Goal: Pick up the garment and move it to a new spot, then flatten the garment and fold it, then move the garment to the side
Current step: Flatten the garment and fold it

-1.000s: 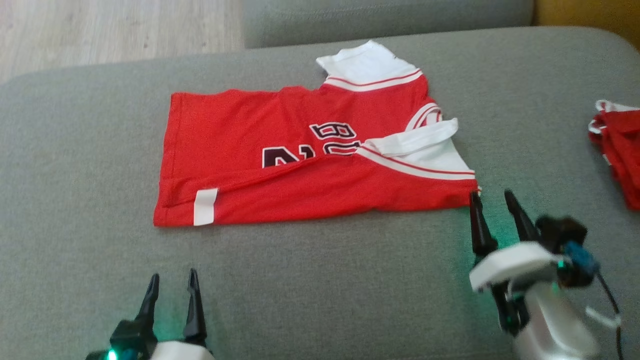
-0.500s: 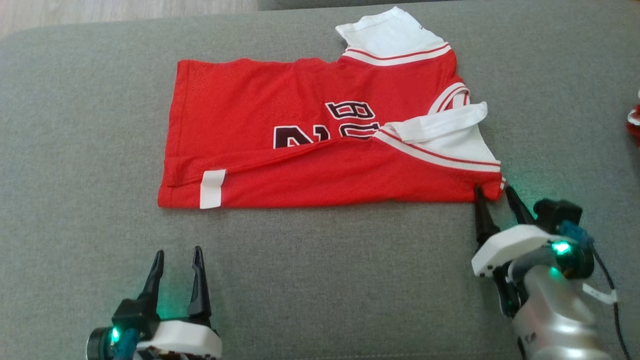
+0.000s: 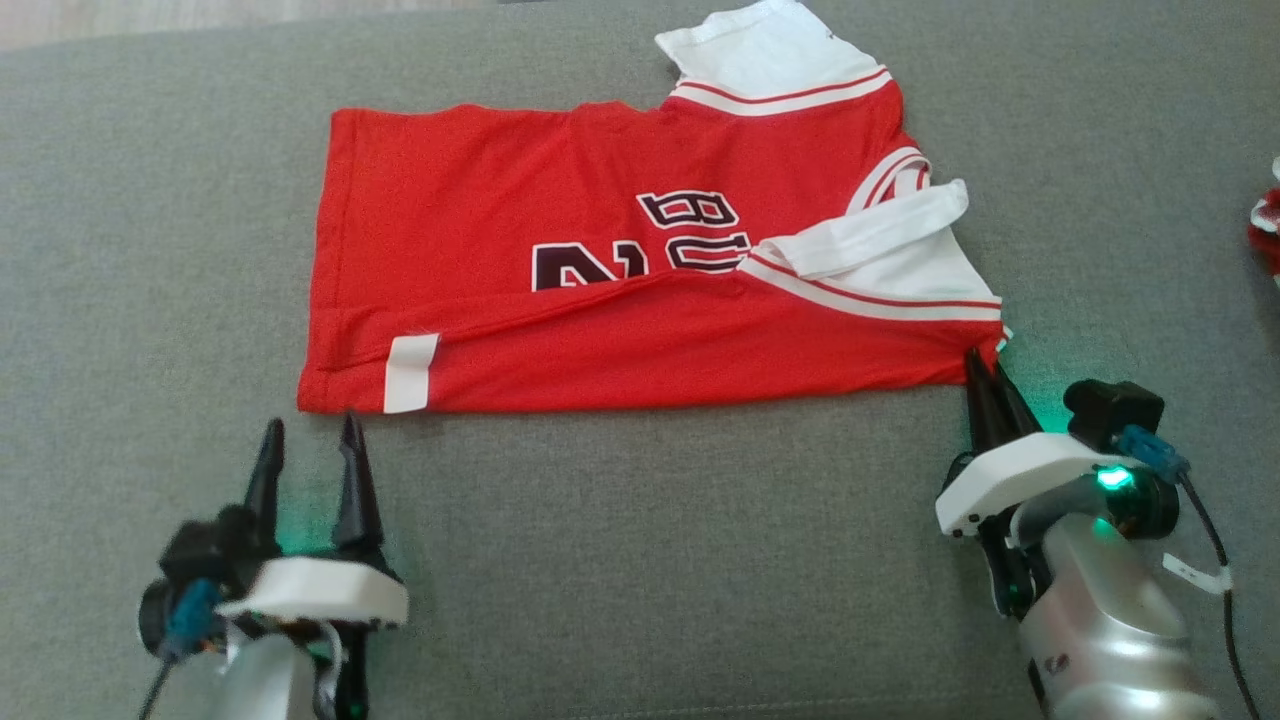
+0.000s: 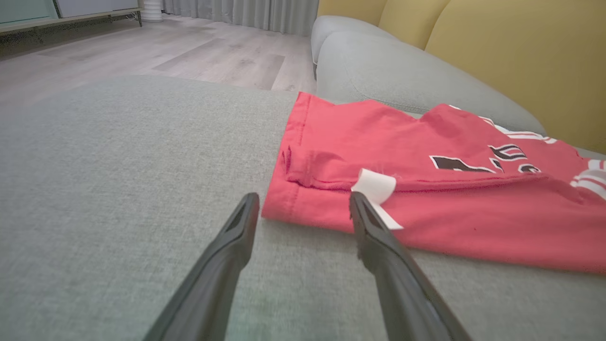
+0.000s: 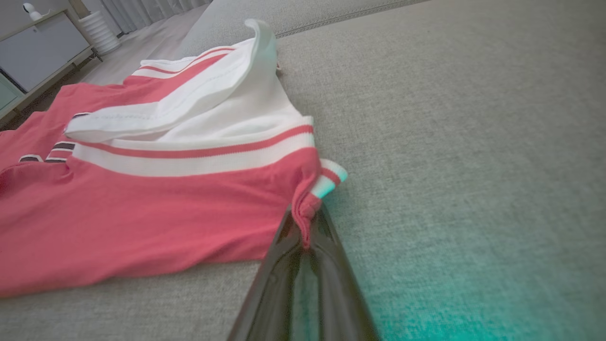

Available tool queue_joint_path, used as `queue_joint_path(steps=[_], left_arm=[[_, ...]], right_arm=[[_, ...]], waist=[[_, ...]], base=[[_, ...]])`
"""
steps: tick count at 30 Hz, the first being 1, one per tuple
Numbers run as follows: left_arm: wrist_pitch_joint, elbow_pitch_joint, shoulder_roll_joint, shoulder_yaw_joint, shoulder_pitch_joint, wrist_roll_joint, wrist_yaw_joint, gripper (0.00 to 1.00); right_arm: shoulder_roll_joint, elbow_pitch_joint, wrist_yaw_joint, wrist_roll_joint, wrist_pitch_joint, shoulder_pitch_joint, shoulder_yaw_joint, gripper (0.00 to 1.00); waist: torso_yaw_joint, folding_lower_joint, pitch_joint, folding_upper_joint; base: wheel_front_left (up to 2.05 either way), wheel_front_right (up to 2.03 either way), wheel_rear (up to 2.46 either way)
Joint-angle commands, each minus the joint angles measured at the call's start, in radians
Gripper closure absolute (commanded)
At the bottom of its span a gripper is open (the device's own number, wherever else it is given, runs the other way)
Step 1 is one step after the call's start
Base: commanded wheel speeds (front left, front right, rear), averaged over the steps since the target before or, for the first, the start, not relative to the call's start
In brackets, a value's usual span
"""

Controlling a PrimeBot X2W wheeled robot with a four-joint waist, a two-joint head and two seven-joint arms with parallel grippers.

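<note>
Red jersey (image 3: 620,300) w/ white sleeves is lying spread on the grey sofa seat (image 3: 640,560). Its near long edge is folding up over the black lettering, w/ the collar end pointing to the robot's right & the hem end to its left. R gripper (image 3: 985,365) is sitting at the jersey's near right corner, fingers closed tight together & pinching the red fabric there. In the R wrist view that corner of the jersey (image 5: 142,213) is bunching into a small ridge between the tips of the R gripper (image 5: 305,215), w/ striped white trim poking out just beside it. L gripper (image 3: 308,435) is pointing at the near left corner, just short of the hem, fingers spread wide & holding nothing. In the L wrist view the L gripper (image 4: 303,201) is framing the hem corner of the jersey (image 4: 426,189), w/ the white tag (image 4: 376,187) right by one fingertip; can't tell if that tip is touching cloth. Another red-&-white garment (image 3: 1265,225) is lying at the seat's far right edge, well apart. Green light is glowing on the seat by each wrist.
</note>
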Motion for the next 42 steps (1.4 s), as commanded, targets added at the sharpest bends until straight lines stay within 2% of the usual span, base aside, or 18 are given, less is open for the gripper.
queue_joint_path(steps=[1, 12, 13, 14, 15, 16, 21, 26, 33, 37, 42], left_arm=[[-0.005, 0.0, 0.012, 0.047, -0.042, -0.005, -0.005, 0.0], [-0.005, 0.262, 0.019, 0.096, -0.183, 0.021, -0.042, 0.0], [-0.005, 0.28, 0.018, 0.095, -0.189, 0.021, -0.042, 0.25], [-0.005, 0.295, 0.018, 0.091, -0.195, 0.019, -0.043, 0.79], [-0.005, 0.295, 0.018, 0.091, -0.195, 0.019, -0.043, 0.79], [-0.005, 0.305, 0.017, 0.082, -0.199, 0.021, -0.045, 1.0], [-0.005, 0.284, 0.015, 0.052, -0.209, -0.008, -0.047, 1.0], [-0.005, 0.151, 0.042, 0.056, -0.221, -0.04, -0.047, 1.0], [-0.005, 0.083, 0.076, 0.077, -0.194, -0.037, -0.047, 1.0], [-0.005, 0.111, 0.06, 0.104, -0.11, -0.044, -0.047, 1.0], [-0.005, 0.13, 0.026, 0.122, 0.008, -0.056, -0.047, 1.0]], right_arm=[[0.0, -0.019, -0.001, -0.007, 0.002, 0.014, 0.02, 1.0], [0.0, -0.057, -0.001, 0.0, 0.002, -0.001, 0.057, 1.0], [0.0, -0.06, -0.001, 0.0, 0.002, -0.002, 0.056, 1.0], [0.0, -0.064, -0.001, 0.011, 0.002, -0.003, 0.053, 1.0], [0.0, -0.064, -0.001, 0.011, 0.002, -0.003, 0.053, 1.0], [0.0, -0.066, -0.001, 0.028, 0.002, -0.006, 0.05, 1.0], [0.0, -0.108, -0.001, 0.08, 0.002, -0.04, 0.058, 1.0], [0.0, -0.137, -0.001, 0.154, 0.002, -0.099, 0.064, 1.0], [-0.007, -0.079, -0.001, 0.216, 0.002, -0.162, 0.104, 1.0], [-0.023, -0.061, -0.001, 0.265, 0.008, -0.106, 0.157, 1.0], [-0.055, -0.067, -0.001, 0.335, 0.008, 0.044, 0.187, 1.0]], waist=[[-0.005, -0.0001, 0.007, 0.0], [-0.04, -0.0001, 0.052, 0.0], [-0.041, -0.0001, 0.053, 0.0], [-0.041, -0.0001, 0.054, 0.0], [-0.041, -0.0001, 0.054, 0.0], [-0.041, -0.0001, 0.054, 0.0], [-0.041, -0.0001, 0.034, 0.0], [-0.04, -0.0001, -0.02, 0.0], [-0.053, -0.0001, -0.126, 0.0], [-0.06, -0.0001, -0.174, 0.0], [-0.05, -0.0001, -0.186, 0.0]], base=[[0.0, 0.0, 0.0], [0.0, 0.0, 0.0], [0.0, 0.0, 0.0], [0.0, 0.0, 0.0], [0.0, 0.0, 0.0], [0.0, 0.0, 0.0], [0.0, 0.0, 0.0], [0.0, 0.0, 0.0], [0.0, 0.0, 0.0], [0.0, 0.0, 0.0], [0.0, 0.0, 0.0]])
